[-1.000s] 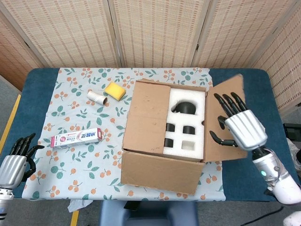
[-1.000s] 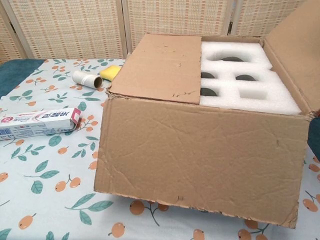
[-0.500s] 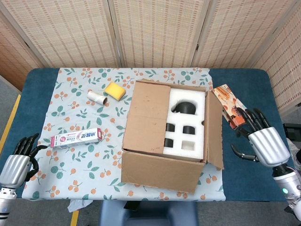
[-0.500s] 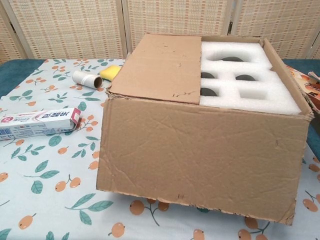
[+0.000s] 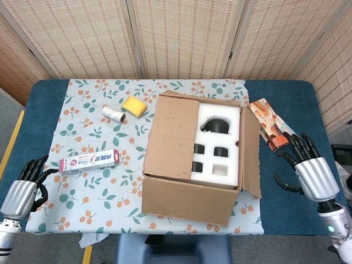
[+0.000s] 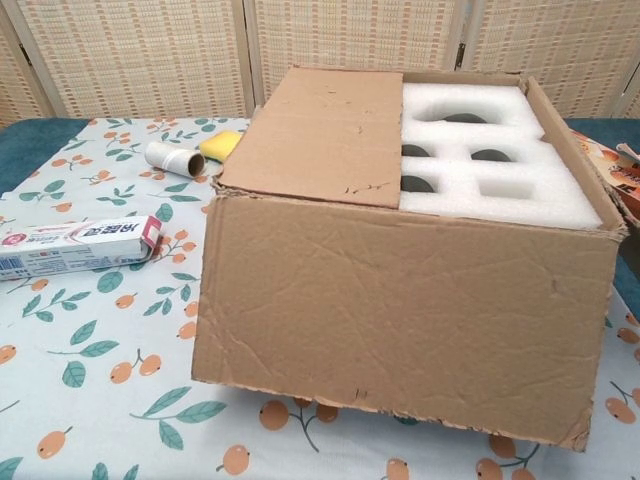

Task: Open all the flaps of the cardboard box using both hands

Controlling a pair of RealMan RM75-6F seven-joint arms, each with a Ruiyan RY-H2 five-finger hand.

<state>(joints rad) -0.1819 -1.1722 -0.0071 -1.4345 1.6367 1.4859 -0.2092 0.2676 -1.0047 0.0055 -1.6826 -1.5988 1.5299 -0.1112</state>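
The cardboard box [image 5: 187, 201] stands mid-table on the patterned cloth. Its left flap [image 5: 173, 135] lies flat over the left half of the top. The right flap [image 5: 251, 151] hangs down outside the right wall. White foam [image 5: 217, 143] with dark cut-outs shows in the uncovered half. My right hand [image 5: 309, 173] hovers to the right of the box, clear of the flap, fingers spread and holding nothing. My left hand [image 5: 22, 190] is at the table's front left corner, far from the box, also holding nothing. The chest view shows the box [image 6: 400, 300], the flat flap [image 6: 320, 130] and foam [image 6: 490, 160], but no hands.
A toothpaste carton [image 5: 89, 160] lies left of the box, with a cardboard tube [image 5: 114, 114] and a yellow sponge [image 5: 133, 105] behind it. An orange packet [image 5: 268, 124] lies on the blue table [image 5: 297, 99] right of the box. Woven screens stand behind.
The right flap, held up a second ago, has swung down to hang beside the box. My right hand let it go and drew back right and toward the front. The left hand barely moved.
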